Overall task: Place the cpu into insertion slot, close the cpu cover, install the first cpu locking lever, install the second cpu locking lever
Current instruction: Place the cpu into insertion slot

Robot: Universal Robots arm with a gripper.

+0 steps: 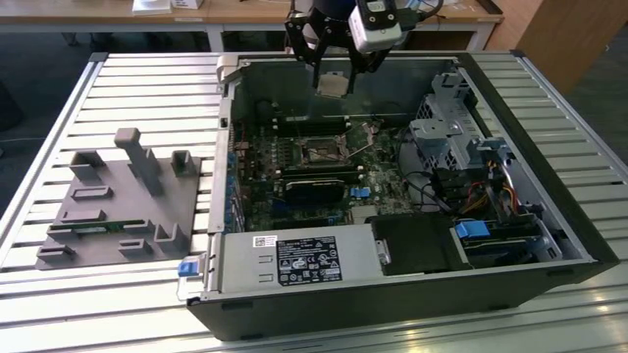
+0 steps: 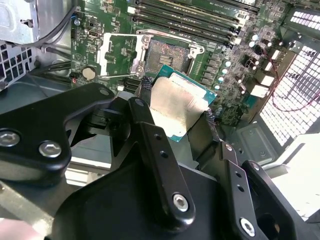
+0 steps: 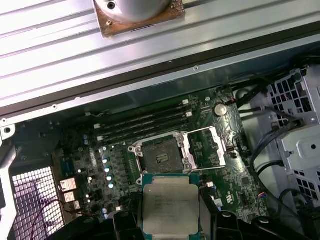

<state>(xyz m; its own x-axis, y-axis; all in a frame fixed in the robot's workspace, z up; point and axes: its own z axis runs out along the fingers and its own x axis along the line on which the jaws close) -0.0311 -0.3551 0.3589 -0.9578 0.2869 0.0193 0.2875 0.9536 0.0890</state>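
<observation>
Exterior view: the gripper (image 1: 333, 79) hangs over the far part of the open computer case (image 1: 549, 220), clenched on the cpu (image 1: 334, 86), which it holds by 2 opposite edges with the pale metal face showing. The cpu is well above the board and not yet over the insertion slot (image 1: 322, 153), which lies lower in this picture, nearer the middle of the case. In the first wrist view the slot (image 3: 160, 157) sits bare with its dark centre exposed. The cpu cover (image 3: 202, 131) is swung open and stands at a slant just beside it, so nothing covers the socket. In the second wrist view the chip (image 2: 175, 107) looks tilted against the board, though that may be the camera angle, so check it. Judgement for this step: you want the chip level and square to the socket frame before it goes down. Match its corners to the frame, lower it straight, and let it drop in with no sideways push, since the contacts in the socket will not forgive a scrape. A thin bright wire (image 2: 117, 76) runs beside the open cover, probably a locking lever, so keep the fingers off it and off the cover. Around the slot you have the memory slots (image 3: 145, 122) close on 1 side and a black block (image 1: 316, 190) on the other. The cables (image 1: 442, 187) lie toward the exterior view's right, and the grey power supply (image 1: 294, 259) sits well apart.
</observation>
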